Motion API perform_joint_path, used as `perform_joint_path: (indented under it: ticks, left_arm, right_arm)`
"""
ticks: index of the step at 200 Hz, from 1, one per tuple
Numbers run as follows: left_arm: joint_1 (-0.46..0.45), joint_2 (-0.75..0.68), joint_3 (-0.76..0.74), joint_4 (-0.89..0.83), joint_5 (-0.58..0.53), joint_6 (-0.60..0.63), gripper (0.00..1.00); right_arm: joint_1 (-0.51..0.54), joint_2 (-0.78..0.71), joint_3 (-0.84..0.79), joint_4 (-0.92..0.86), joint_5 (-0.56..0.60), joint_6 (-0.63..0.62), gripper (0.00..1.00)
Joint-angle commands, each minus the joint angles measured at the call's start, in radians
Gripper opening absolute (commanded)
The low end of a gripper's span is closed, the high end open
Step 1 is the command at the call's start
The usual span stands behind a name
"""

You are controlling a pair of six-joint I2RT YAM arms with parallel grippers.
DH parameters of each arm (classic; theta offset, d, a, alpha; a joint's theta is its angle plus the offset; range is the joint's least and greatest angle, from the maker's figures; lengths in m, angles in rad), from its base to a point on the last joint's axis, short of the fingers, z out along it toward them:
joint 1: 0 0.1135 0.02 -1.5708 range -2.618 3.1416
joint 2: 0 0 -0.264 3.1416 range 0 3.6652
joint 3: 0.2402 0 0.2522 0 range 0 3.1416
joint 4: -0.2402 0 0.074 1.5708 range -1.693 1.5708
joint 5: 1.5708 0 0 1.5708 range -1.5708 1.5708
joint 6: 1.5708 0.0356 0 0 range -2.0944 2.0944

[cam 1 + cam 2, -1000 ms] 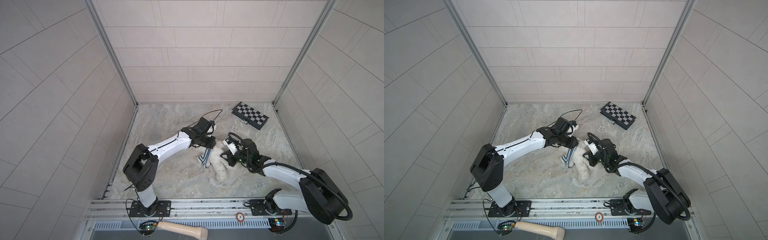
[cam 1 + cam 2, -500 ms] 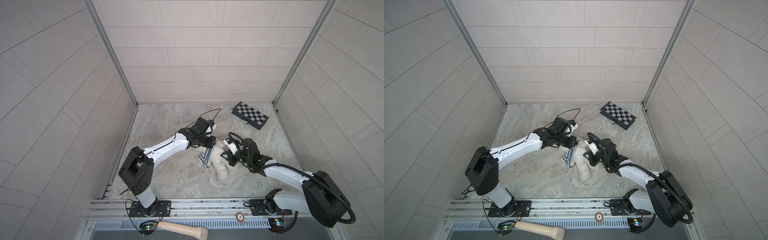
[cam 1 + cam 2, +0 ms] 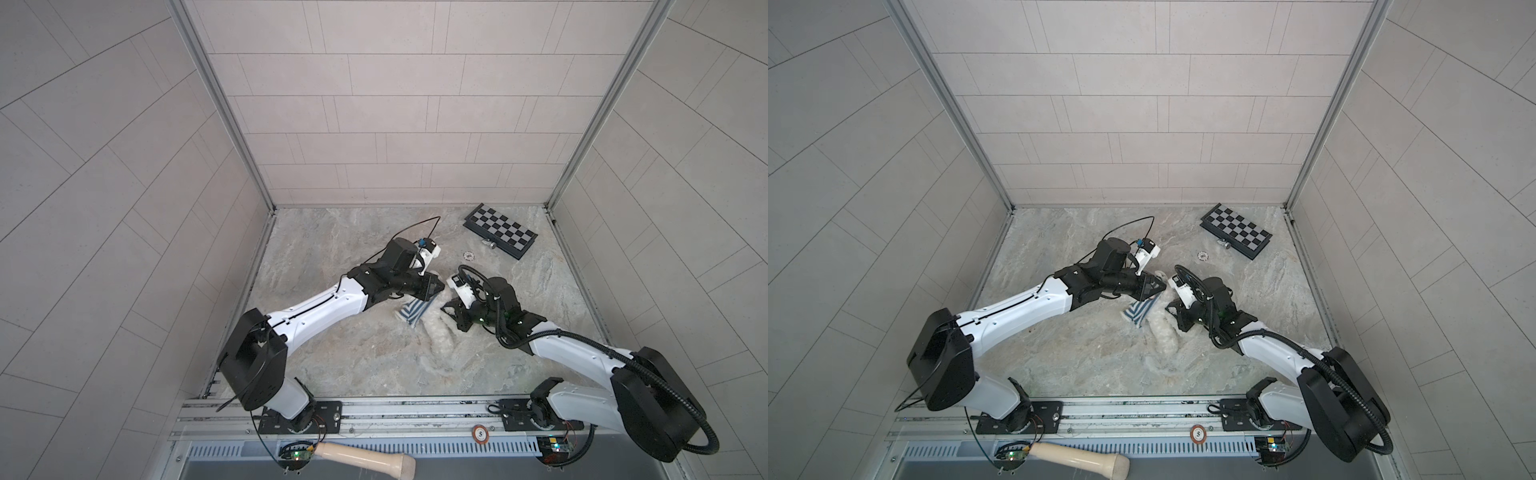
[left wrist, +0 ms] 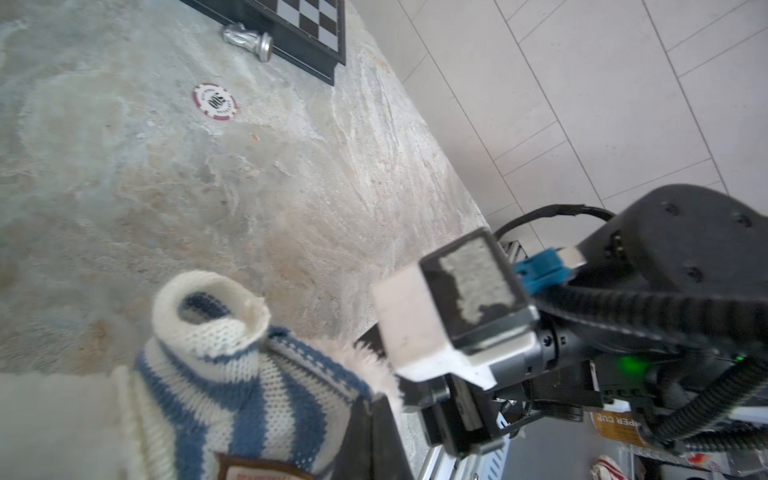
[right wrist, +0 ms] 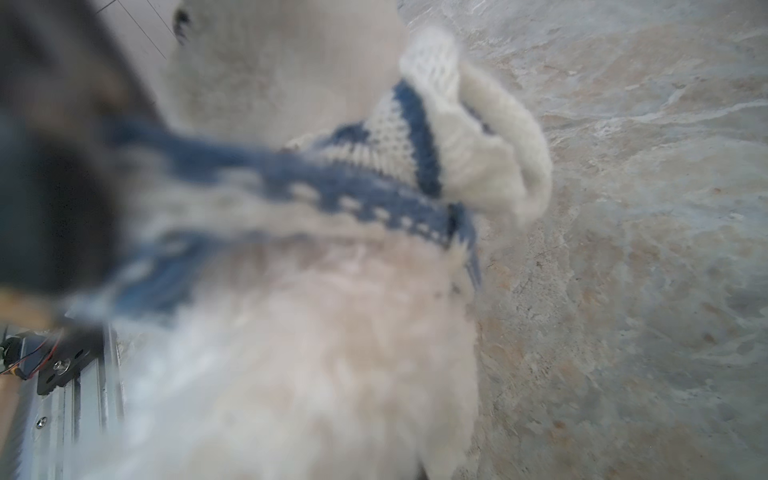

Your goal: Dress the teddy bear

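Left end effector (image 3: 430, 292) is clamped on the far edge of the striped shirt (image 3: 415, 312). Right end effector (image 3: 453, 316) is closed on the shirt's navy hem, which runs taut into its blurred finger in the right wrist view. Between them, mid-worktop (image 3: 353, 357), lies the teddy bear (image 3: 441, 338), shirt bunched around its upper body, cream legs stretching toward the near edge. A chessboard (image 3: 500, 230) lies far right.
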Motion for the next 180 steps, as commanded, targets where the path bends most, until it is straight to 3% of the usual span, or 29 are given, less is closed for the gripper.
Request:
perform_joint_path:
  ticks: [1,27,74,97,162,180]
  left_arm:
    - [-0.040,0.032,0.033,0.098,0.073,-0.021,0.00]
    - [-0.080,0.053,0.036,0.048,0.039,0.024,0.00]
    - [-0.097,-0.008,-0.128,0.068,-0.029,0.060,0.00]
    - [-0.110,-0.004,-0.173,0.104,-0.051,0.067,0.00]
    - [-0.163,0.047,-0.222,0.386,0.033,-0.025,0.00]
    - [-0.175,0.039,-0.221,0.395,0.063,-0.023,0.00]
  right_arm:
    - [0.002,-0.015,0.004,0.011,0.016,0.019,0.00]
    - [-0.017,-0.052,-0.028,0.098,0.039,0.151,0.00]
    - [-0.085,-0.010,-0.026,0.183,-0.024,0.343,0.00]
    - [-0.078,0.008,-0.018,0.236,-0.059,0.392,0.00]
    - [-0.014,-0.068,-0.018,0.119,0.083,0.399,0.00]
    - [-0.014,-0.075,-0.046,0.161,0.095,0.425,0.00]
